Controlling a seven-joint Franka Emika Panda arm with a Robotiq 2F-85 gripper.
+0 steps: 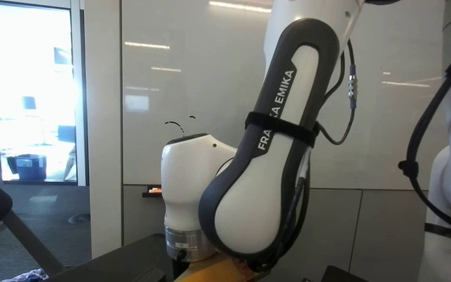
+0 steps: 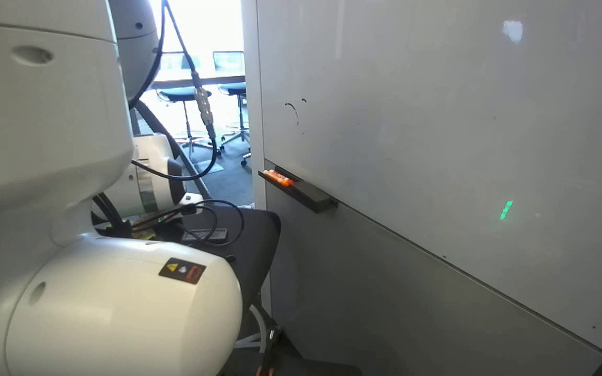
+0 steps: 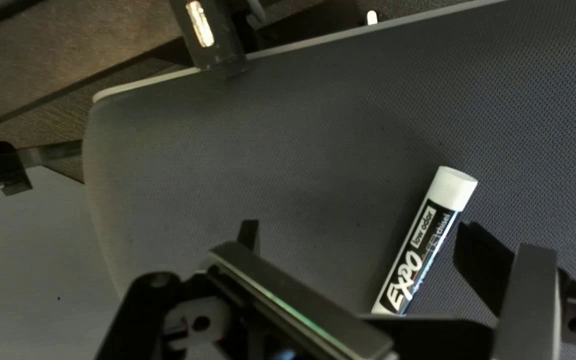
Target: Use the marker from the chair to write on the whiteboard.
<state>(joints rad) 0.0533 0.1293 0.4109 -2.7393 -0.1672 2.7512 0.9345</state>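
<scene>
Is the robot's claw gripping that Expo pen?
No: in the wrist view, the gripper stands open, and a gap shows between the marker and one finger.

White arm (image 1: 264,168), dark trim (image 1: 223,184), black cables (image 1: 437,98), EMIKA lettering (image 1: 283,91); silver collar (image 1: 200,243), label (image 1: 181,245) unclear.

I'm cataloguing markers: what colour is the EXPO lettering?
The lettering is white; clearest in the wrist view.

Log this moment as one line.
fingers: open | marker: lying on chair, not gripped | whiteboard: few dark strokes near one edge
</scene>
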